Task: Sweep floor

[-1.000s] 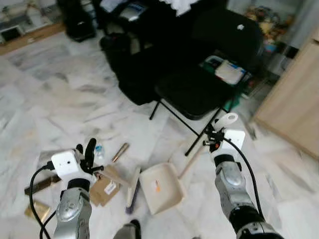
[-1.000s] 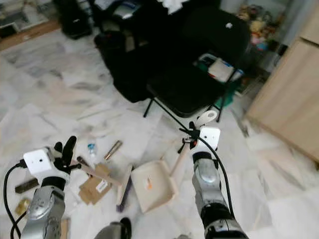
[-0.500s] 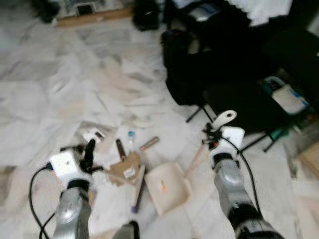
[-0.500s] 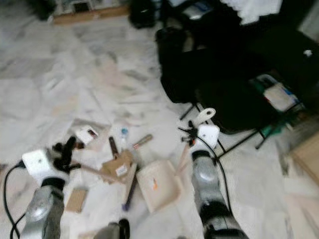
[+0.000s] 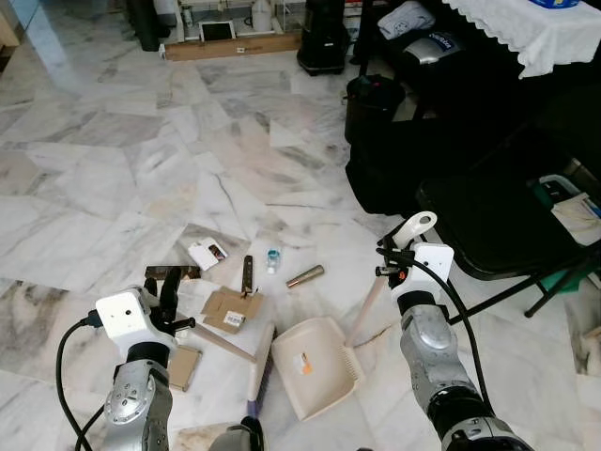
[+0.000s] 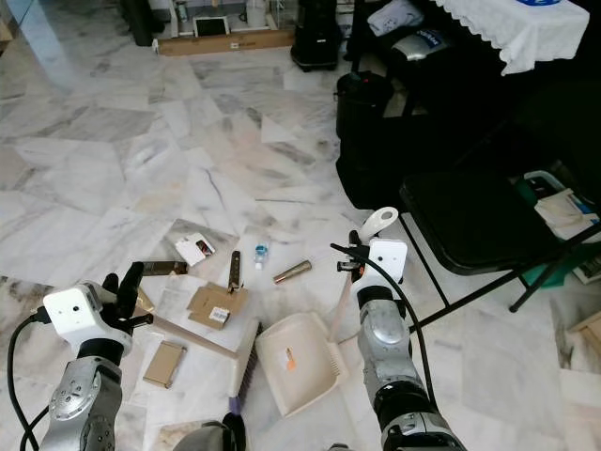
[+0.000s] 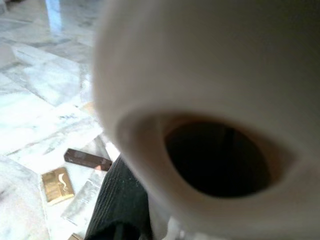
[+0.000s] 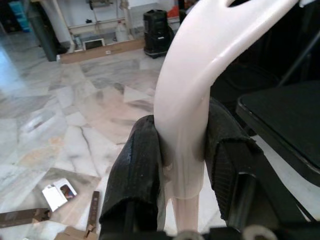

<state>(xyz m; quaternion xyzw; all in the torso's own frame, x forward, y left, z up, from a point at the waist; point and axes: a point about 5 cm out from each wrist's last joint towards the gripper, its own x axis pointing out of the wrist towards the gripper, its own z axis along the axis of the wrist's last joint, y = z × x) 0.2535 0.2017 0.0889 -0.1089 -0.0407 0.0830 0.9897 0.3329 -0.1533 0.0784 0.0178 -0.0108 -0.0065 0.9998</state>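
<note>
The head camera is swinging leftward and steadying compared with a second ago, so more open marble floor (image 5: 113,169) is coming into sight, while the litter, seen from one side a moment ago, is now lying straight ahead; that suggests the robot is lining itself up to sweep. The right pincer (image 5: 399,266) is gripping the pale handle of the dustpan (image 5: 315,365), its two black fingers (image 8: 137,170) closed on either side of it, and the pan is resting on the floor between the arms. The left pincer (image 5: 169,299) is closing around the handle of the broom (image 5: 255,365), whose head is lying just beside the pan's left edge. The litter is sitting ahead of the pan: a flat cardboard piece (image 5: 230,308), a small bottle (image 5: 272,259), a brown tube (image 5: 305,275), a white card (image 5: 207,253) and a tan packet (image 5: 182,366). To the right, the black folding chair (image 5: 498,225) and dark bags (image 5: 385,141) are hemming in the dustpan arm, whereas the left and far floor are offering free room for broom strokes.
</note>
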